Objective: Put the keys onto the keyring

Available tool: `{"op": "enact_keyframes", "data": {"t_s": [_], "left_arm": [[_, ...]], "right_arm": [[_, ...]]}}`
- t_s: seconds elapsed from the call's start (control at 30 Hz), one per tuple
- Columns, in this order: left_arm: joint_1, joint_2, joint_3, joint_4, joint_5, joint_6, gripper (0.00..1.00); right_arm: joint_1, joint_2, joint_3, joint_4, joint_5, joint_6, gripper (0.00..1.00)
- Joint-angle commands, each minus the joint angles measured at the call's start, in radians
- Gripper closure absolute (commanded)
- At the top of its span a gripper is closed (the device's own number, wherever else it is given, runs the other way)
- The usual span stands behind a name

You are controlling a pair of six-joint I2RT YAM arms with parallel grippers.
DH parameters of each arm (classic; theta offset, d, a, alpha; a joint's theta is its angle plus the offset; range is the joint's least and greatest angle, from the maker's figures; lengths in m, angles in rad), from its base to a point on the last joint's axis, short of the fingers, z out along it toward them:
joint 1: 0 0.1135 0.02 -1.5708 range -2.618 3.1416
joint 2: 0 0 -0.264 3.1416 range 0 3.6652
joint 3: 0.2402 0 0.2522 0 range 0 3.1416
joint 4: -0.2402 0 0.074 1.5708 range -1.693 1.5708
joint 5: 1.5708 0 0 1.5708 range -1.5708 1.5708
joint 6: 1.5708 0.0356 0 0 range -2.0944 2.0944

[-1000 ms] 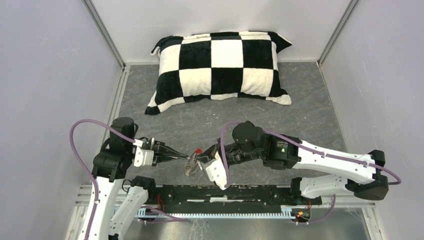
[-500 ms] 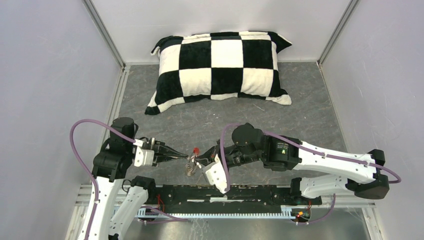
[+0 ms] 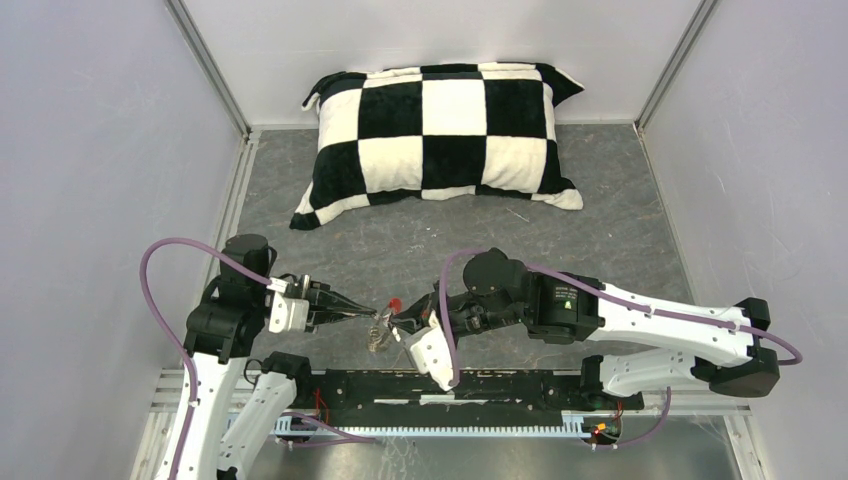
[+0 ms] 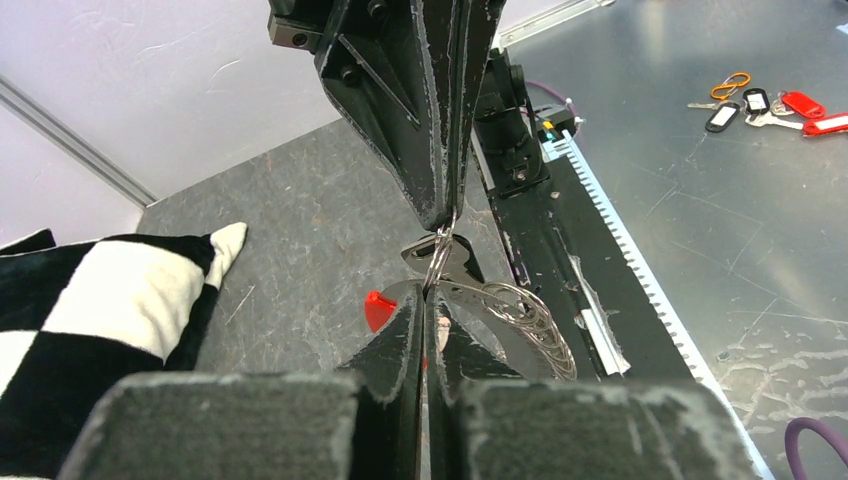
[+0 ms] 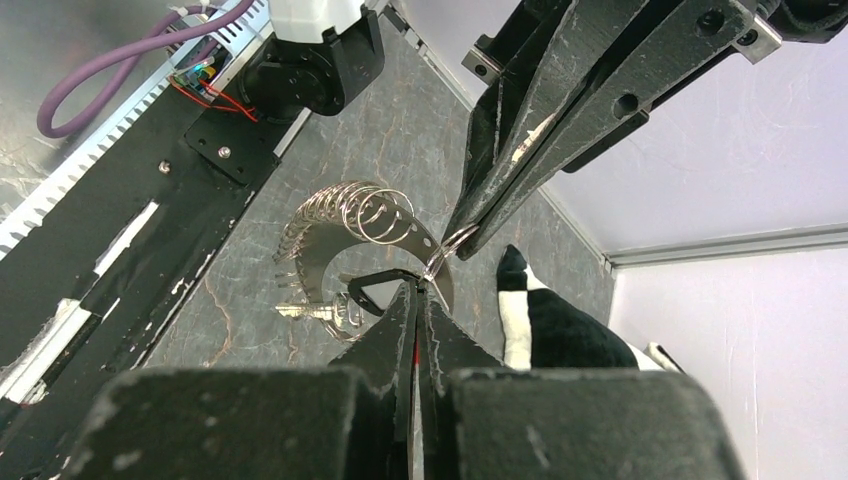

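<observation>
**Two Closed Grippers Met on the Keyring**

Seen from above, the left arm stood folded close to its base. Its gripper (image 3: 372, 315) lay level and pointed toward 3 o'clock. The right arm stretched long and low across the table (image 3: 600, 230) from the 3 o'clock side. Its gripper (image 3: 395, 322) pointed toward 9 o'clock, with the wrist rolled so that the white camera housing faced 6 o'clock.

The two sets of tips came nose to nose, almost touching. Both grippers were fully closed, each pinching the same thin end loop of the keyring (image 3: 380, 335). The keyring's coil sagged toward 6 o'clock below the tips, and its red sleeve (image 3: 397, 301) sat just at 12 o'clock of them.

In the right wrist view, one key (image 5: 318, 313) hung under the coil. The pillow (image 3: 440, 125) lay well apart at 12 o'clock.
</observation>
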Motion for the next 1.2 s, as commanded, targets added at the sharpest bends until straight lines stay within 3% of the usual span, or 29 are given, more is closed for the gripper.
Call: {"op": "enact_keyframes", "data": {"t_s": [0.0,0.4,1.17], "left_arm": [[-0.003,0.015,0.016,0.019,-0.005,0.021,0.98],[-0.003,0.009,0.036,0.015,-0.044,-0.067,0.98],[-0.003,0.005,0.034,0.016,-0.089,-0.087,0.98]], "right_arm": [[0.011,0.008,0.053,0.025,0.022,-0.011,1.0],[0.011,-0.013,0.008,0.045,0.178,0.021,1.0],[0.036,0.023,0.059,-0.019,0.139,-0.014,1.0]]}}
